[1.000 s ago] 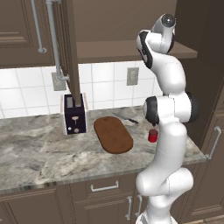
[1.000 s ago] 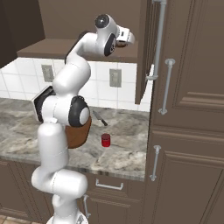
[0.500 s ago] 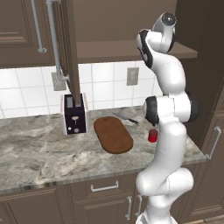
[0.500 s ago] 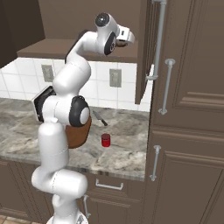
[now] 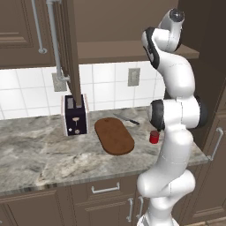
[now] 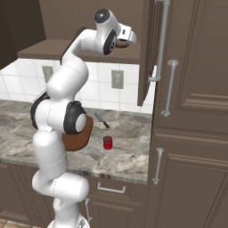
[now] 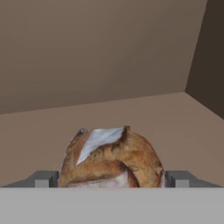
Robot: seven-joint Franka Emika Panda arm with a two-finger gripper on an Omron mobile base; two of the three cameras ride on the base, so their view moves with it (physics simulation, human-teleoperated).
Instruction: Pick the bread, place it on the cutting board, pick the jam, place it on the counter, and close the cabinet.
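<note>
- Nothing on the counter (image 5: 39,154) has shifted since a second ago, and the arm has shifted a little, still in a raised reach into the cabinet (image 6: 147,49).
- Bread (image 7: 111,159) sits on the cabinet shelf, directly between the two finger tips (image 7: 43,179) of the claw (image 7: 111,180).
- Claw jaws stand wide, one on each side of the bread and close against it; whether they are pressing on it cannot be told.
- Claw seen from the right base view (image 6: 129,38) is level with the shelf, just inside the open cabinet door.
- Jam (image 5: 154,137) stands upright on the counter, just right of the cutting board (image 5: 114,135) and apart from it.
- Cutting board lies flat on the counter and bears nothing.
- Knife (image 5: 126,119) lies behind the board, near the tiled wall.
- Toaster (image 5: 74,114) stands left of the board, under the open door's edge.
</note>
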